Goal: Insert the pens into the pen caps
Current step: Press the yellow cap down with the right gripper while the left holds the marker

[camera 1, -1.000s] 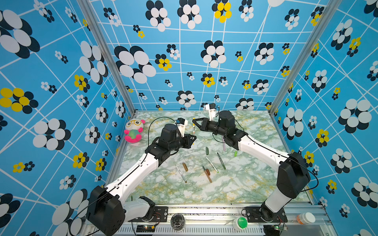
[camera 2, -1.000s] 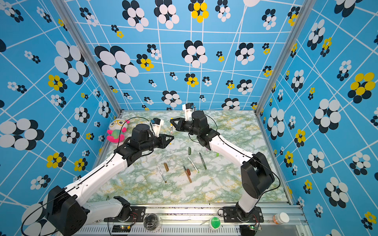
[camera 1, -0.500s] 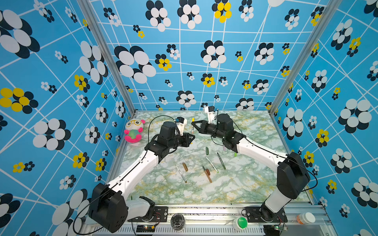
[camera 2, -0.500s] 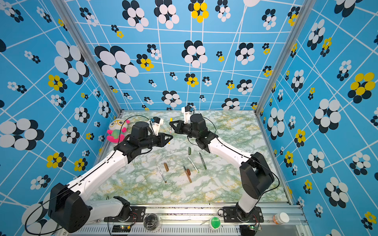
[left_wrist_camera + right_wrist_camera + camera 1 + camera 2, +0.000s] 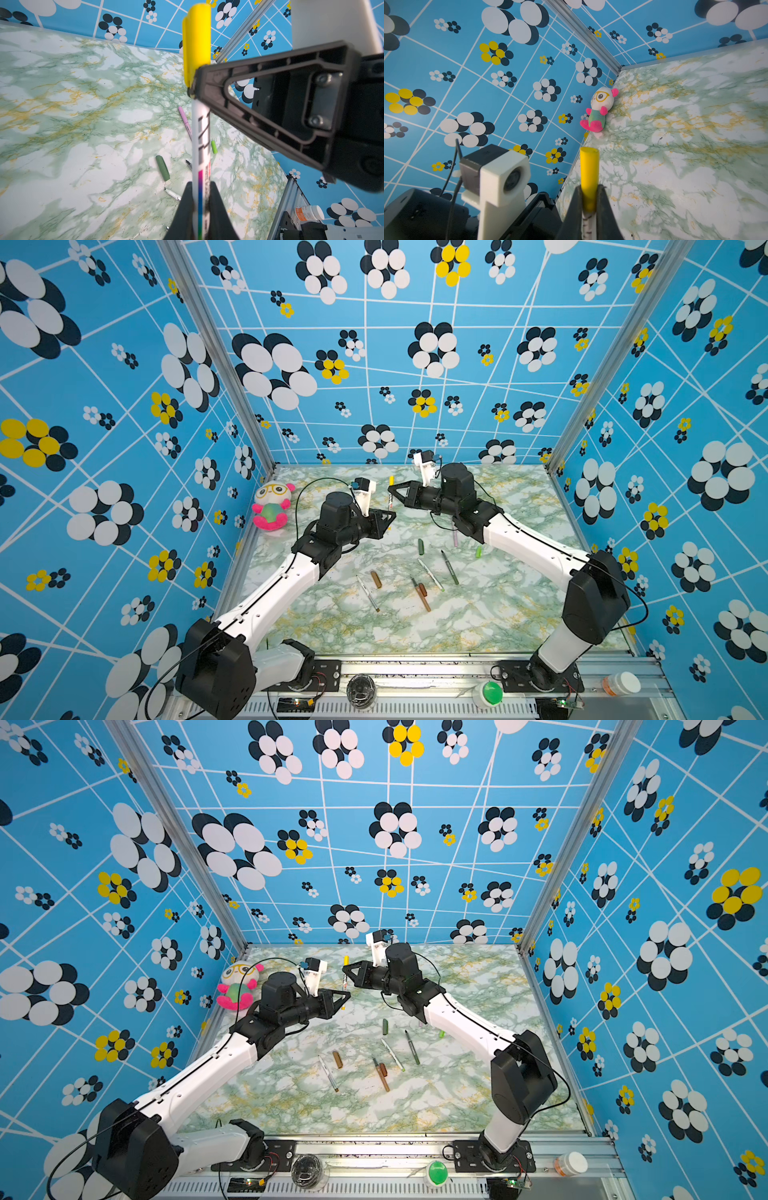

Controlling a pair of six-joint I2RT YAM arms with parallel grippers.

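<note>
I'm watching the yellow cap (image 5: 198,37) seating on the white pen (image 5: 200,135): left claw (image 5: 200,186) gripping pen, right claw (image 5: 588,192) still pinching cap.

One white pen (image 5: 390,502) is up off the counter (image 5: 498,605), near upright, yellow cap (image 5: 391,480) on its top end. Everything else lies flat and loose: dark green cap (image 5: 421,546), lime cap (image 5: 478,551), brown cap (image 5: 376,579), reddish-brown cap (image 5: 423,589) right beside the brown pen (image 5: 426,605), plus a pink pen (image 5: 455,538), dark green pen (image 5: 450,568), second white pen (image 5: 430,575) and third white pen (image 5: 368,594).
</note>
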